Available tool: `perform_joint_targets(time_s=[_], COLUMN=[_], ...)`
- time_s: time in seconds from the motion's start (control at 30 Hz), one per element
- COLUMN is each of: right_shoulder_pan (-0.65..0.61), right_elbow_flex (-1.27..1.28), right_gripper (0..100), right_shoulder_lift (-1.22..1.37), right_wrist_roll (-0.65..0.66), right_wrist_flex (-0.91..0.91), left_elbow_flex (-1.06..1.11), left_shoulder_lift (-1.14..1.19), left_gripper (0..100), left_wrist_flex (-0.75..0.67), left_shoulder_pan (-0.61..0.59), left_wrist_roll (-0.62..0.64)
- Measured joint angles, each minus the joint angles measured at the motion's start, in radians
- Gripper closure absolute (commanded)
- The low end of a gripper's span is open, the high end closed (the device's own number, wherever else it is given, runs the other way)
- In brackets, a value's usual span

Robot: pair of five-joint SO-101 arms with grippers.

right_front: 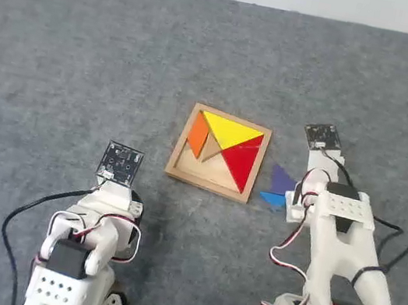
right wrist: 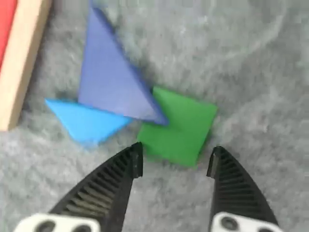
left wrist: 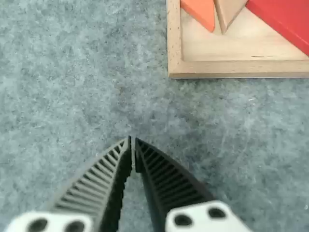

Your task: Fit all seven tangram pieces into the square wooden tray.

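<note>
The square wooden tray (right_front: 179, 165) lies mid-table holding a yellow triangle (right_front: 229, 132), a red triangle (right_front: 241, 164), an orange piece (right_front: 198, 133) and a tan wooden piece (right_front: 212, 148). Right of the tray lie a purple triangle (right_front: 282, 180) and a light blue triangle (right_front: 272, 200). In the right wrist view the purple triangle (right wrist: 112, 75) overlaps the light blue triangle (right wrist: 85, 122) and a green square (right wrist: 181, 126). My right gripper (right wrist: 175, 162) is open, just short of the green square's near corner. My left gripper (left wrist: 132, 143) is shut over bare carpet, near the tray's corner (left wrist: 175, 67).
Grey carpet (right_front: 86, 61) covers the table, with open room to the left and behind the tray. The right arm (right_front: 338, 223) stands over the loose pieces, hiding the green square from above. Cables (right_front: 28, 208) trail beside the left arm.
</note>
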Motion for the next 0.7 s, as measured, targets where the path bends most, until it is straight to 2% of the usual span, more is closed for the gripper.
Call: perform_joint_targets(time_s=[0.2, 0.7], right_shoulder_pan=[-0.008, -0.006], right_elbow_flex=[0.029, 0.037], right_gripper=[77.5, 77.8], right_shoulder_lift=[0.000, 0.043], right_wrist_roll=[-0.068, -0.074], right_wrist_flex=[-0.064, -0.103], left_elbow_flex=[0.000, 0.000], left_shoulder_lift=[0.000, 0.000], left_gripper=[99, 99], left_wrist_flex=[0.000, 0.000], left_shoulder_pan=[0.000, 0.000], left_wrist_roll=[0.000, 0.000])
